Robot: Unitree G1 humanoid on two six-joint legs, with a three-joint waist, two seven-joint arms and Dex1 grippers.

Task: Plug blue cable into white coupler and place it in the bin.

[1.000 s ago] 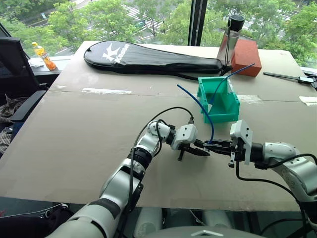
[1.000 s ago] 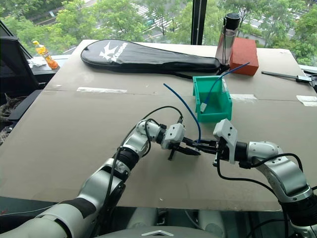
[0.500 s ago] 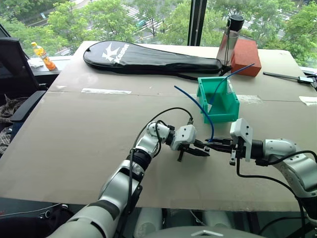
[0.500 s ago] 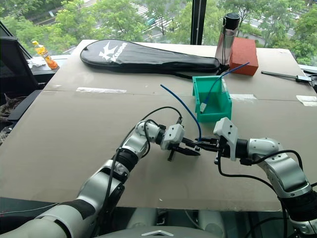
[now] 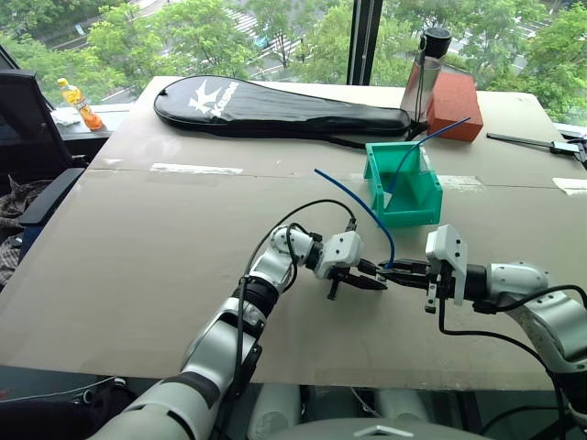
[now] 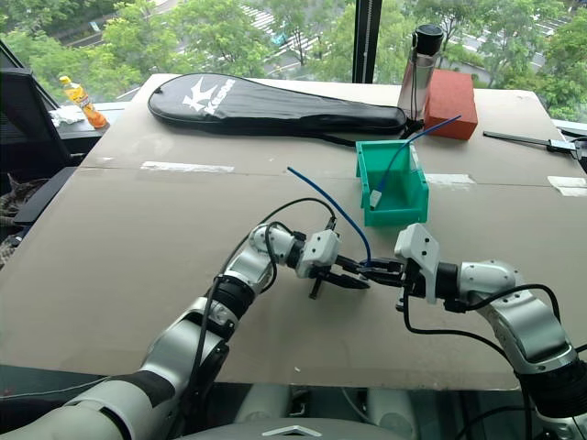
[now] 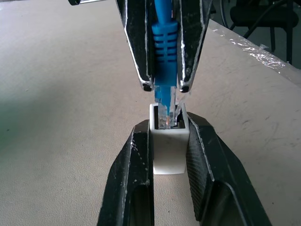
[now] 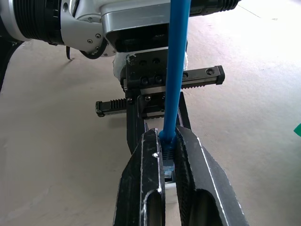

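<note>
Blue cables: two. One blue cable arcs up from the right fingers and curves away toward the robot's left; a second, straighter cable leans out of the bin.
White couplers: two, one pinched between the left fingers, dark opening facing the plug; the other on the second cable's end in the bin.
Plug: one, clear-tipped, its tip at the mouth of the coupler; how far it has gone in I cannot tell.
Bin: one, teal-green, on the surface just beyond the two hands, with the second cable's end inside.
Left gripper: fingers nearly closed, clamped on the coupler's sides; forearm reaches forward, wrist bent so the fingers point across toward the robot's right.
Right gripper: fingers closed tight on the blue cable at its ribbed boot; points toward the robot's left, tip to tip with the left one.
Both hands: held just above the tan surface, near its front middle.
Other things: one black racket case, one bottle, one red-brown block, all at the far edge.
</note>
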